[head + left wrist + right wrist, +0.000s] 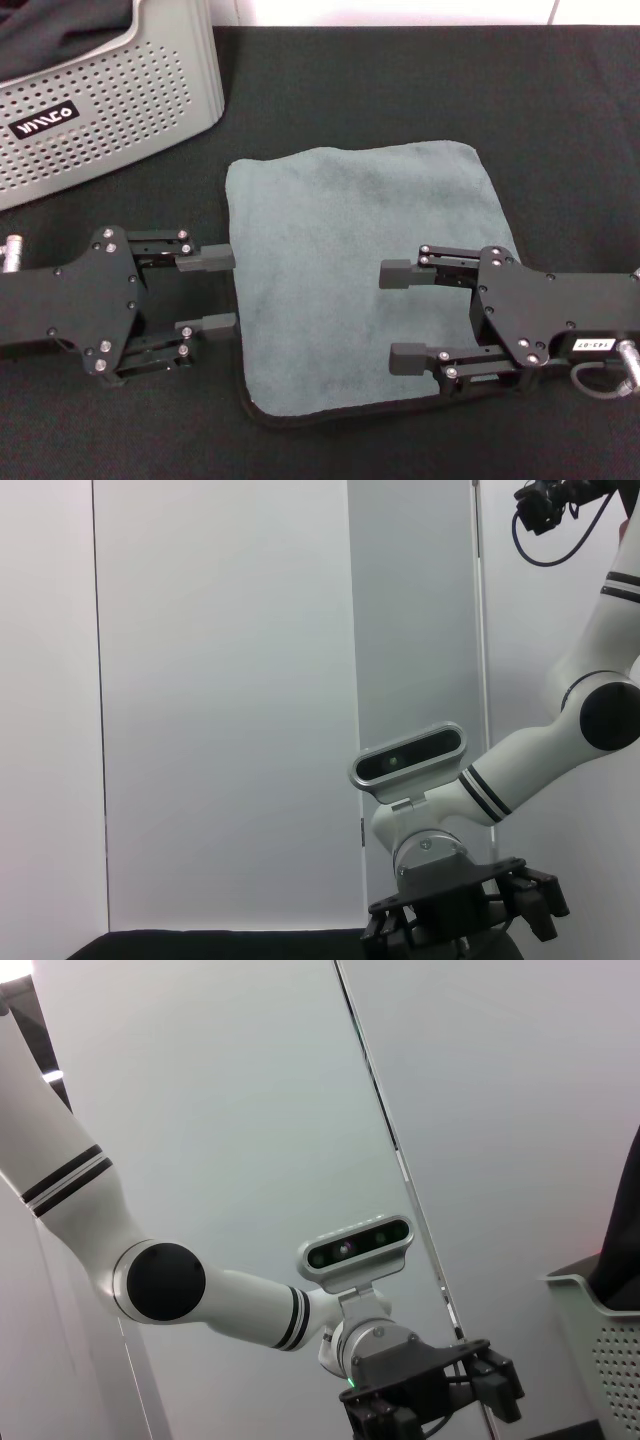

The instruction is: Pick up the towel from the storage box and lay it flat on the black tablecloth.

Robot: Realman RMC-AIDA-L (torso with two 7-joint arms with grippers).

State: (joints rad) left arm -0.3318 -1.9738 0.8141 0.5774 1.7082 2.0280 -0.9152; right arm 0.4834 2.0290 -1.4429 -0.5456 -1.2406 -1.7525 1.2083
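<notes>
The grey-green towel (340, 250) lies spread flat on the black tablecloth (400, 90), with its dark stitched border showing along the near edge. My left gripper (215, 290) is open and empty, with its fingertips at the towel's left edge. My right gripper (398, 315) is open and empty over the towel's right part, pointing towards the left gripper. The light grey storage box (100, 110) with its black label stands at the back left. The left wrist view shows the right arm's gripper (460, 910) farther off. The right wrist view shows the left arm's gripper (430, 1390).
A matte black fabric bundle (60, 30) lies in the storage box. The box's wall also shows in the right wrist view (600, 1330). A white wall runs behind the table's far edge (400, 12).
</notes>
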